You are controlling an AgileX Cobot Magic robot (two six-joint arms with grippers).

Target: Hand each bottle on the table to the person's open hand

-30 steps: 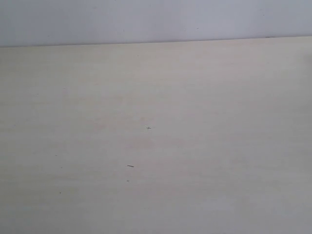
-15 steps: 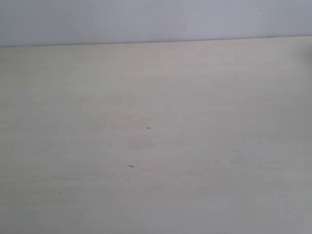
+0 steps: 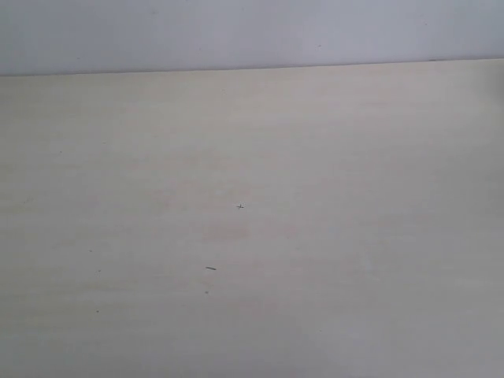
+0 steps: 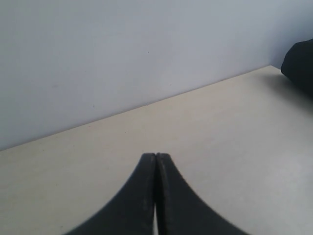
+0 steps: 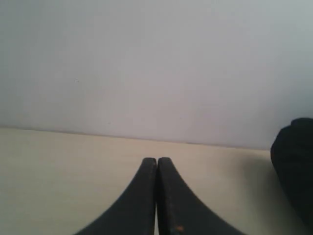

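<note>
Exterior view: the pale beige surface [image 3: 331,236] runs up to a plain grey-white wall [image 3: 236,31] at 12 o'clock. The clearest marks on it are a tiny cross-shaped speck [image 3: 240,206] near the centre and a short dark dash [image 3: 210,268] at about 7 o'clock from that speck. No bottle shows in any of the three views, and neither does the person's open hand.

Left wrist view: my left pincer [image 4: 155,155] is fully closed, tips pressed together, and holds nothing. Right wrist view: my right pincer [image 5: 157,159] is likewise closed tip to tip and holds nothing. Each wrist view also catches a dark blurred shape [image 4: 301,63] [image 5: 293,166] near the wall. I cannot tell what it is.

Step in hand, as a judgement: no handover is under way. With nothing on the surface to grasp, I am either waiting for a bottle to appear or the last one is already delivered; these views do not settle which.

Next move: should a bottle come into view, the nearer pincer must first open wide, then close around the bottle's body before carrying it to the hand.
</note>
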